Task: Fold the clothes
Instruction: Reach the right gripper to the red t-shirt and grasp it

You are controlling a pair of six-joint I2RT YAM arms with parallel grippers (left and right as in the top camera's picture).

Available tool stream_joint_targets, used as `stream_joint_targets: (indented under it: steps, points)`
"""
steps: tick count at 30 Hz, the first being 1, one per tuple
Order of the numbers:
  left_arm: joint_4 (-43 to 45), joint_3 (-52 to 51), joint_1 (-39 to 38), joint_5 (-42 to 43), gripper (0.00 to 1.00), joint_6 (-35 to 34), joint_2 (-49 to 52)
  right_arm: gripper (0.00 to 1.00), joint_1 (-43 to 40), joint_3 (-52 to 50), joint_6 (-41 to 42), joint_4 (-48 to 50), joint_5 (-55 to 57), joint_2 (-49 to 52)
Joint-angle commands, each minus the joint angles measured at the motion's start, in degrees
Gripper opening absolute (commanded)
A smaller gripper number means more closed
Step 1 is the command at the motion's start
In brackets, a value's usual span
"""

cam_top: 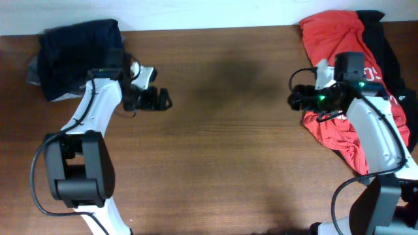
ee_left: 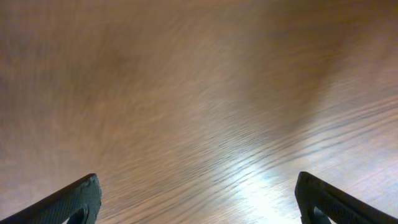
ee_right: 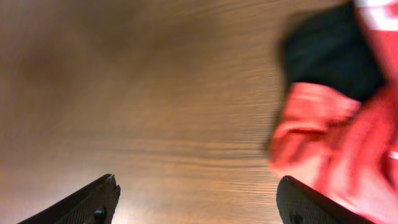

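The red-orange T-shirt lies crumpled at the table's far right, with white lettering showing beside the right arm. Its blurred edge fills the right side of the right wrist view. My right gripper is open and empty just left of the shirt, above bare wood. My left gripper is open and empty over bare wood at the left, far from the shirt.
A black garment lies under and beside the red shirt at the far right; it also shows in the right wrist view. A dark navy folded pile sits at the back left corner. The brown wooden table spans between the arms.
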Motion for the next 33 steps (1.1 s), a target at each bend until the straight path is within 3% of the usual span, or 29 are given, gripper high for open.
stream_joint_targets:
  steps: [1, 5, 10, 17, 24, 33]
  points:
    - [-1.79, 8.07, -5.70, -5.11, 0.99, 1.57, -1.14, 0.86, -4.48, 1.57, 8.33, -0.15, 7.74, -0.81]
    - [-2.38, 14.60, -14.88, -14.45, 0.99, 1.57, -1.11, 0.86, -10.64, 1.57, 11.08, -0.50, 8.61, -0.70]
    - [2.69, 15.58, -23.76, -15.15, 0.99, 1.55, -0.87, 0.85, -16.83, 1.55, 12.22, -0.17, 8.81, -0.39]
    - [8.22, 15.58, -32.44, -16.00, 0.99, 1.60, 2.36, 0.75, -22.38, 1.46, 15.06, 0.31, 12.46, 3.26]
    - [10.78, 15.58, -35.30, -17.42, 0.99, 1.55, 6.38, 0.68, -22.93, 1.46, 15.50, 3.26, 12.46, 9.99]
    - [11.17, 15.58, -35.21, -20.41, 0.99, 1.57, 8.46, 0.50, -22.93, 1.44, 15.50, 3.19, 12.46, 12.76]
